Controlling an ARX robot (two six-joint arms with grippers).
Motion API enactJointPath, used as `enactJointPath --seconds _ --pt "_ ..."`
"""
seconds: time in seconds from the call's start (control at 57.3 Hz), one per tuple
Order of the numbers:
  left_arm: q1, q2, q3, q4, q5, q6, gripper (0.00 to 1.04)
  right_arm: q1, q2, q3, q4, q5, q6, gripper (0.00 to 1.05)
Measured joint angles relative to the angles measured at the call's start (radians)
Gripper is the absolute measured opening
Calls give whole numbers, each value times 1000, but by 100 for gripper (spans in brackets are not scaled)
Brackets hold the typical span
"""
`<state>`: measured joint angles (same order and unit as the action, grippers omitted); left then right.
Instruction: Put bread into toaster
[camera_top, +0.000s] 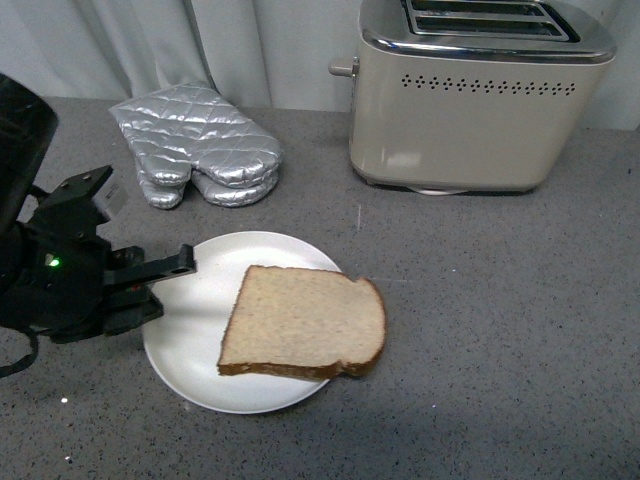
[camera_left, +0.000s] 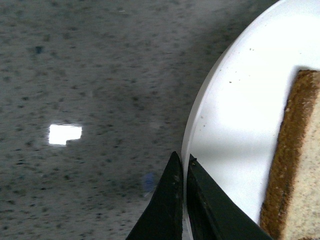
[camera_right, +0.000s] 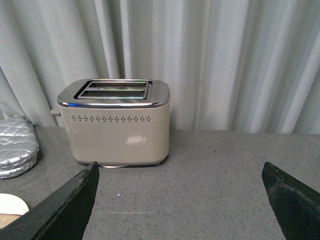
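Left end effector (camera_left: 183, 159) clenched on plate (camera_top: 190, 330) rim; my right end effector (camera_right: 180, 200) released, jaws wide. Toaster (camera_top: 480, 100) at desk (camera_top: 500, 300) far edge, right. Bread (camera_top: 305, 322) flat on plate, nearer the right edge, overhanging.

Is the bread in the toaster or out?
Out. The bread lies flat on the plate; the toaster slots look empty.

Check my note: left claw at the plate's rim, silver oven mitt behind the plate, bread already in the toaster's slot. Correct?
One thing is wrong: the bread is not in the toaster. The front view shows it lying flat on the plate, and both slots look empty. The left claw at the rim and the oven mitt behind the plate stand.
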<state>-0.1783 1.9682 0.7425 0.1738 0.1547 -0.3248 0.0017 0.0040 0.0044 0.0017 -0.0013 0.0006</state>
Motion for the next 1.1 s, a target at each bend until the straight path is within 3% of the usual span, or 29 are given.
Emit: enactJointPath --seconds 0.453,0.785,1.099 --pt "-274 166 322 -45 -5 -269 3 0 0 0 0 0 0 95" --pt "-388 297 480 -53 22 -433 4 0 0 0 0 0 0 95" --pt "-375 249 401 39 -66 -455 50 0 0 0 0 0 0 95"
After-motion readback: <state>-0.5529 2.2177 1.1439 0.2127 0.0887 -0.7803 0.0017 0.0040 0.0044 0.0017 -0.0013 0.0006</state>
